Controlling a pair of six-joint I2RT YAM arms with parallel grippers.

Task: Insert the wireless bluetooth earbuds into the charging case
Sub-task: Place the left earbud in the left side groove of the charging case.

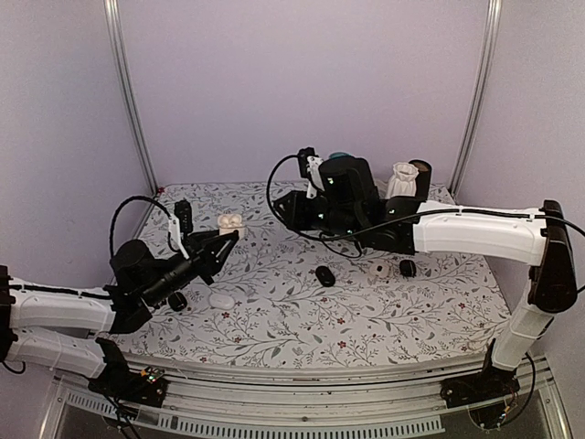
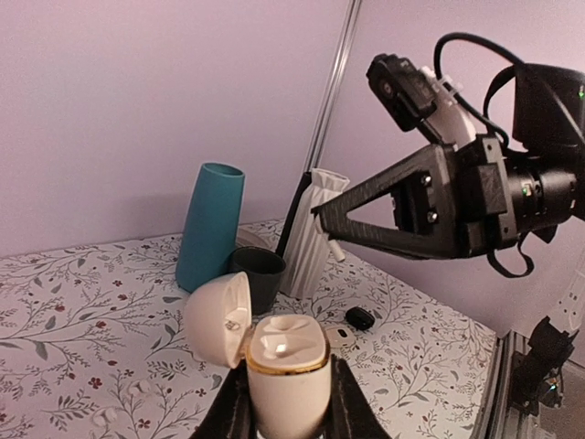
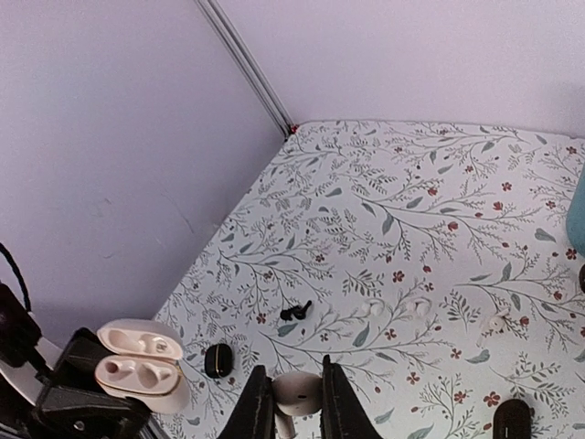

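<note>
My left gripper (image 1: 224, 236) is shut on a cream charging case (image 2: 288, 366) and holds it upright above the table. The case's lid (image 2: 219, 315) is hinged open and both sockets look empty. The case also shows in the top view (image 1: 228, 221) and at the lower left of the right wrist view (image 3: 137, 370). My right gripper (image 3: 294, 402) is shut on a white stemmed earbud (image 3: 297, 391) and hangs in the air to the right of the case (image 1: 285, 207). Tiny black earbuds (image 3: 295, 311) lie on the table beyond it.
A black oval case (image 1: 324, 275), another black case (image 1: 407, 268) and a white piece (image 1: 377, 269) lie mid-table. A small black case (image 1: 176, 300) and a white pebble case (image 1: 221, 299) lie near my left arm. A teal vase (image 2: 210, 224), dark cup (image 2: 258, 274) and white ribbed vase (image 2: 311, 233) stand at the back.
</note>
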